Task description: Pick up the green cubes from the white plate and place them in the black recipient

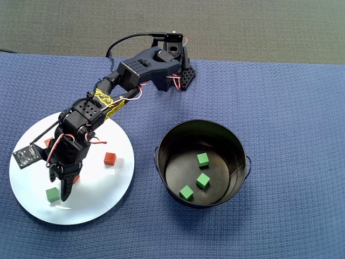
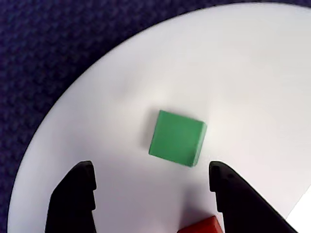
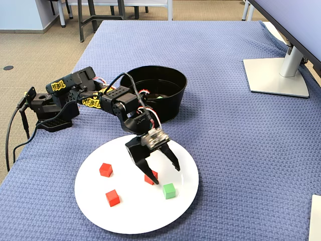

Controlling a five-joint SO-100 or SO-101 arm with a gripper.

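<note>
- The claw (image 3: 161, 173) hangs partly open above the white plate (image 3: 130, 218), holding nothing; in the wrist view its two black fingers (image 2: 73, 199) stand apart at the bottom edge.
- A matte green cube (image 2: 177, 138) lies flat on the plate just ahead of the tips, touching neither finger; in the overhead view it sits near the plate's lower left rim (image 1: 52, 194).
- A red cube (image 3: 151, 177) lies right beside the claw, and two more red cubes (image 3: 106, 169) (image 3: 113, 197) rest farther off on the same plate.
- The plate is a smooth, plain round disc.
- Well apart from it stands the black recipient (image 1: 237, 145), a round glossy bucket with tall straight walls; three green cubes (image 1: 202, 158) (image 1: 202, 180) (image 1: 186, 192) lie on its shiny bottom.
- The counter wears a blue cloth (image 1: 291, 97) of waffle weave.
- A monitor's flat grey foot (image 3: 276, 78) stands on the cloth at the far right of the fixed view; beyond is beige carpet (image 3: 45, 50).
</note>
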